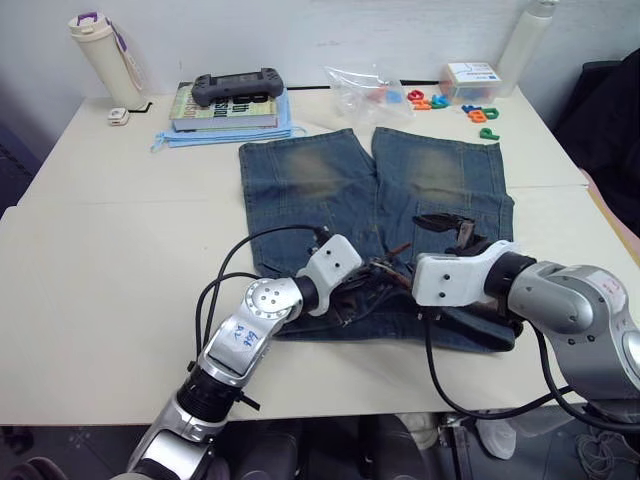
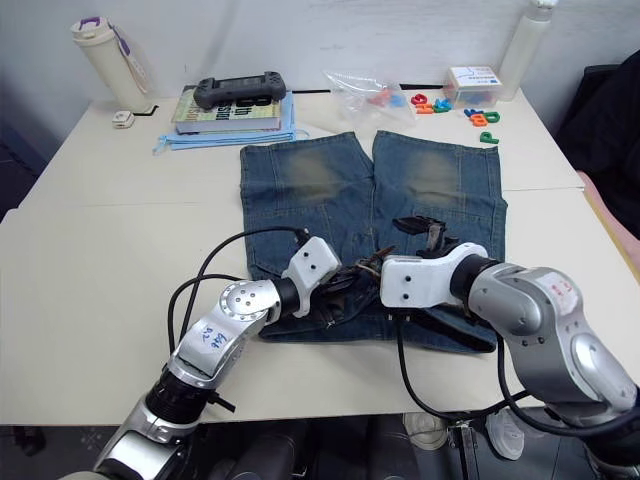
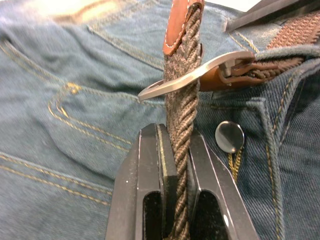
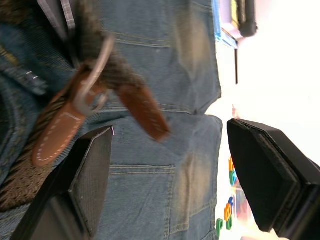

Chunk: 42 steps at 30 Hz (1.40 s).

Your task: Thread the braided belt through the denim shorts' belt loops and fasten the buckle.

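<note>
The denim shorts point(image 1: 320, 190) lie flat on the table with the waistband toward me. My left gripper point(image 3: 176, 139) is shut on the braided belt point(image 3: 181, 100), whose tan-tipped end passes through the silver buckle point(image 3: 195, 75) just above the waist button point(image 3: 229, 136). Beside the buckle, the belt runs under a denim strip on the waistband that looks like one of the belt loops point(image 3: 300, 51). My right gripper point(image 4: 170, 130) is open, its fingers spread wide just short of the buckle point(image 4: 92, 75) and holding nothing. Both grippers meet at the middle of the waistband point(image 1: 385, 280).
At the table's back stand a book with a game controller point(image 1: 238, 88) on it, a white bottle point(image 1: 100, 55), a clear plastic bag point(image 1: 365, 92), coloured letters point(image 1: 478, 112) and a small box point(image 1: 470, 80). A black cable point(image 1: 240, 260) loops beside my left arm.
</note>
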{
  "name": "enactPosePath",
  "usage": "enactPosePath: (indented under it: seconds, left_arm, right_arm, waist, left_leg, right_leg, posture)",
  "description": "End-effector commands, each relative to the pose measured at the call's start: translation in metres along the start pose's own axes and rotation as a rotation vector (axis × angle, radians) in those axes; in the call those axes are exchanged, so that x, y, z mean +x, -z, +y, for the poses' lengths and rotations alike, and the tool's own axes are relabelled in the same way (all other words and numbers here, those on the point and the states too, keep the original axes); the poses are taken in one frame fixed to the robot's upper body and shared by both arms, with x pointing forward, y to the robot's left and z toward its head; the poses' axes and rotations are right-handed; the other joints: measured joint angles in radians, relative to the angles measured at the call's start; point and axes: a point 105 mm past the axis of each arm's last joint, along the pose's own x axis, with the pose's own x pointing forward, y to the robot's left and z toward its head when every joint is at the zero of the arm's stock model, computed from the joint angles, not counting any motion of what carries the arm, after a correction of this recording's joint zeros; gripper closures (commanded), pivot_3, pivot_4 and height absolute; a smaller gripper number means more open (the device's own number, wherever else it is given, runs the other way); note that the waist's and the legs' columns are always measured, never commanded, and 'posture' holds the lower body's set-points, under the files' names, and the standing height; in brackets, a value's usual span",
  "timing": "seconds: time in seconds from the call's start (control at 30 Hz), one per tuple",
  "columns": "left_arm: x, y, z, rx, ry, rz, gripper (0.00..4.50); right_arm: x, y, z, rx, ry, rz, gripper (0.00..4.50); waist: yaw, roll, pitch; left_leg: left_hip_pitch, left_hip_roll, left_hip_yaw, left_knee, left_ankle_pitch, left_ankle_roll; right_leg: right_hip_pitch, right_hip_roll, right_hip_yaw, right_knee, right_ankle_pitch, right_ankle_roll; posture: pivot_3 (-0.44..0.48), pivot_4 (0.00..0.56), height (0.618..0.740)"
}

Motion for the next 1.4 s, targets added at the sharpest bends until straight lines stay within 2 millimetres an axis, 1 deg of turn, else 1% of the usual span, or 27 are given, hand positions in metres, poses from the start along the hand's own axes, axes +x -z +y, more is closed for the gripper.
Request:
enactPosePath:
  seconds: [0.03,0.23,0.27,0.3,0.37,0.5,0.53,0.6,0.67,0.7,0.73,0.83,0.9,0.97,1.03,1.1,1.17,1.23,1.33,1.4]
  left_arm:
    - [0.000,-0.020,-0.001,0.133,0.003,-0.067,4.50]
    - [0.000,-0.019,-0.001,0.207,-0.002,-0.070,4.50]
    - [0.000,-0.019,-0.001,0.230,0.000,-0.069,4.50]
    - [0.000,-0.019,-0.001,0.239,-0.001,-0.070,4.50]
    - [0.000,-0.020,0.000,0.255,-0.006,-0.080,4.50]
    - [0.000,-0.022,0.000,0.271,-0.008,-0.093,4.50]
    - [0.001,-0.022,0.001,0.273,-0.010,-0.096,4.50]
    - [0.000,-0.022,0.002,0.281,-0.013,-0.101,4.50]
    - [0.000,-0.023,0.003,0.251,-0.015,-0.121,3.61]
    - [-0.001,-0.023,0.003,0.231,-0.015,-0.126,3.27]
    - [-0.001,-0.023,0.003,0.206,-0.012,-0.132,2.82]
    - [-0.011,-0.033,0.005,0.084,0.008,-0.202,1.49]
    - [-0.023,-0.038,0.005,0.009,0.033,-0.257,1.49]
    - [-0.038,-0.038,0.007,-0.085,0.058,-0.295,1.49]
    - [-0.052,-0.031,0.011,-0.189,0.078,-0.301,1.49]
    - [-0.061,-0.025,0.015,-0.235,0.083,-0.290,1.49]
    - [-0.064,-0.023,0.018,-0.258,0.087,-0.288,1.49]
    - [-0.063,-0.025,0.022,-0.264,0.074,-0.291,1.49]
    - [-0.060,-0.036,0.022,-0.281,0.082,-0.326,1.49]
    - [-0.057,-0.045,0.017,-0.290,0.114,-0.356,1.49]
  right_arm:
    - [0.001,-0.006,-0.002,-0.041,0.021,-0.023,0.64]
    - [0.004,-0.006,0.002,-0.041,0.016,-0.023,0.64]
    - [0.004,-0.007,0.002,-0.040,0.018,-0.024,1.15]
    - [0.005,-0.007,0.002,-0.039,0.020,-0.026,1.45]
    - [0.005,-0.007,0.003,-0.036,0.019,-0.024,2.36]
    - [0.005,-0.005,0.006,-0.030,0.011,-0.013,4.35]
    - [0.005,-0.005,0.006,-0.029,0.012,-0.012,4.44]
    - [0.005,-0.005,0.005,-0.024,0.017,-0.012,4.44]
    - [0.005,-0.006,0.003,-0.018,0.024,-0.012,4.50]
    - [0.005,-0.006,0.003,-0.016,0.026,-0.012,4.50]
    - [0.006,-0.006,0.003,-0.013,0.029,-0.011,4.50]
    - [0.004,-0.004,-0.001,-0.015,0.042,0.002,4.50]
    - [0.000,0.000,-0.007,-0.027,0.065,0.019,4.50]
    - [-0.005,0.001,-0.018,-0.050,0.106,0.017,4.50]
    - [-0.013,0.004,-0.031,-0.092,0.151,0.023,4.50]
    - [-0.018,0.004,-0.038,-0.127,0.175,0.019,4.50]
    - [-0.022,0.006,-0.040,-0.162,0.175,0.022,4.50]
    - [-0.023,0.007,-0.040,-0.182,0.171,0.019,4.50]
    - [-0.025,0.008,-0.043,-0.211,0.180,0.024,4.50]
    - [-0.024,0.009,-0.042,-0.219,0.173,0.021,4.50]
  waist:
    - [-0.001,0.000,0.000]
    - [0.000,0.000,0.000]
    - [-0.001,0.000,0.000]
    - [-0.001,0.000,0.000]
    - [-0.001,0.000,0.000]
    - [0.000,0.000,0.000]
    - [0.000,0.000,0.000]
    - [-0.001,0.000,0.000]
    - [-0.001,0.000,0.000]
    - [-0.001,0.000,0.000]
    - [-0.001,0.000,0.000]
    - [-0.002,0.000,0.000]
    - [-0.003,0.000,0.000]
    - [-0.004,0.000,0.000]
    - [-0.004,0.000,0.000]
    - [-0.003,0.000,0.000]
    - [-0.002,0.000,0.000]
    - [-0.002,0.000,0.000]
    - [0.000,0.000,0.000]
    - [0.000,0.000,0.000]
  left_leg:
    - [0.000,0.000,0.000,0.000,0.000,0.000]
    - [0.000,0.000,0.000,0.000,0.000,0.000]
    - [0.000,0.000,0.000,0.000,0.000,0.000]
    - [0.000,0.000,0.000,0.000,0.000,0.000]
    - [0.000,0.000,0.000,0.000,0.000,0.000]
    - [0.000,0.000,0.000,0.000,0.000,0.000]
    - [0.000,0.000,0.000,0.000,0.000,0.000]
    - [0.000,0.000,0.000,0.001,0.000,0.000]
    - [0.000,0.000,0.000,0.001,0.000,0.000]
    - [0.000,0.000,0.000,0.001,0.000,0.000]
    - [-0.001,0.000,0.000,0.001,0.000,0.000]
    - [-0.001,0.000,0.000,0.001,0.000,0.000]
    - [-0.001,0.000,0.000,0.001,0.000,0.000]
    - [-0.001,0.000,0.000,0.001,0.000,0.000]
    - [-0.001,0.000,0.000,0.002,0.000,0.000]
    - [-0.001,0.000,0.000,0.002,0.000,0.000]
    - [-0.001,0.000,0.000,0.003,0.000,0.000]
    - [-0.001,0.000,0.000,0.004,0.000,0.000]
    - [-0.003,0.000,-0.001,0.007,-0.001,0.001]
    - [-0.004,0.000,-0.001,0.009,-0.001,0.001]
  right_leg:
    - [0.000,0.000,0.000,0.000,0.000,0.000]
    - [0.000,0.000,0.000,0.000,0.000,0.000]
    - [0.000,0.000,0.000,0.000,0.000,0.000]
    - [0.000,0.000,0.000,0.000,0.000,0.000]
    - [0.000,0.000,0.000,0.000,0.000,0.000]
    - [0.000,0.000,0.000,0.000,0.000,0.000]
    - [0.000,0.000,0.000,0.000,0.000,0.000]
    - [0.000,0.000,0.000,0.001,0.000,0.000]
    - [0.000,0.000,0.000,0.001,0.000,0.000]
    - [-0.001,0.000,0.000,0.001,0.000,0.000]
    - [-0.001,0.000,0.000,0.001,0.000,0.000]
    - [-0.001,0.000,0.000,0.001,0.000,0.000]
    - [-0.001,0.000,0.000,0.001,0.000,0.000]
    - [-0.001,0.000,0.000,0.002,0.000,0.000]
    - [-0.001,0.001,0.000,0.002,0.000,0.000]
    - [-0.001,0.001,0.000,0.002,0.000,0.000]
    - [-0.001,0.001,0.000,0.002,0.000,0.000]
    - [-0.001,0.000,0.000,0.002,0.000,0.000]
    - [-0.001,0.000,-0.001,0.002,0.000,0.000]
    - [-0.001,0.000,-0.001,0.002,0.000,0.000]
  posture:
    - [0.000,0.150,0.659]
    - [0.000,0.150,0.659]
    - [0.000,0.150,0.659]
    - [0.000,0.150,0.659]
    - [0.000,0.150,0.659]
    - [0.000,0.150,0.659]
    - [0.000,0.150,0.659]
    - [0.000,0.150,0.659]
    - [0.000,0.150,0.659]
    - [0.000,0.150,0.659]
    - [0.000,0.150,0.659]
    - [0.000,0.150,0.659]
    - [0.000,0.150,0.659]
    - [0.000,0.150,0.659]
    - [0.000,0.150,0.659]
    - [0.000,0.150,0.659]
    - [0.000,0.150,0.659]
    - [0.000,0.150,0.659]
    - [0.000,0.150,0.659]
    - [0.000,0.150,0.659]
